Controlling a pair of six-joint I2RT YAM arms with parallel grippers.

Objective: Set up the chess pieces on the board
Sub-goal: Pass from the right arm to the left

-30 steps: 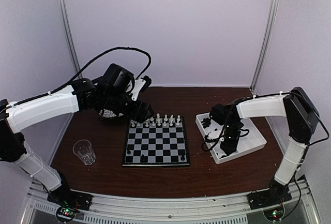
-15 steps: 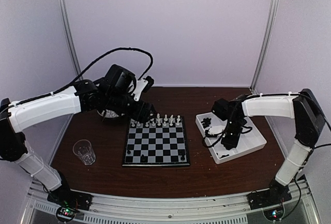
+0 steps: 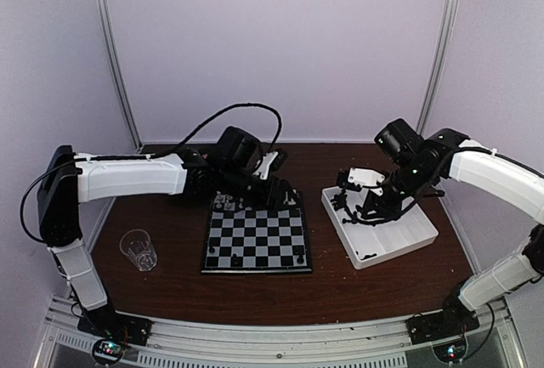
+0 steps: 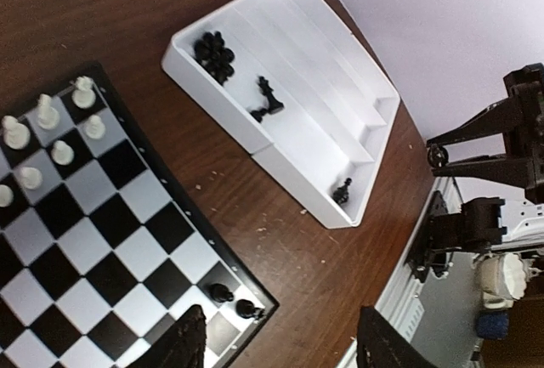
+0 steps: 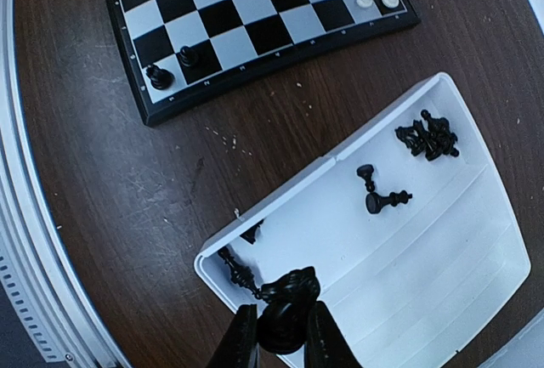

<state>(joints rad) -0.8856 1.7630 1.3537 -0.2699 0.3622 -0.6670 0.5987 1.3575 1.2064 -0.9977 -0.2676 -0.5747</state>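
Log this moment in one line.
left pincer open, empty, over board | right pincer shut on black piece above tray | white pieces on board

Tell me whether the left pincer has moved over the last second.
Yes: the left pincer swung right along the board's far edge, from left corner to right.

The left arm [image 3: 127, 177] stands up at its shoulder and runs nearly level to the right, its wrist tipped down and the left gripper [image 4: 285, 347] with jaws well apart, holding nothing. The right arm [image 3: 497, 172] arches in from the right, and the right gripper [image 5: 282, 321] points down, pinched on a black piece [image 5: 289, 287].
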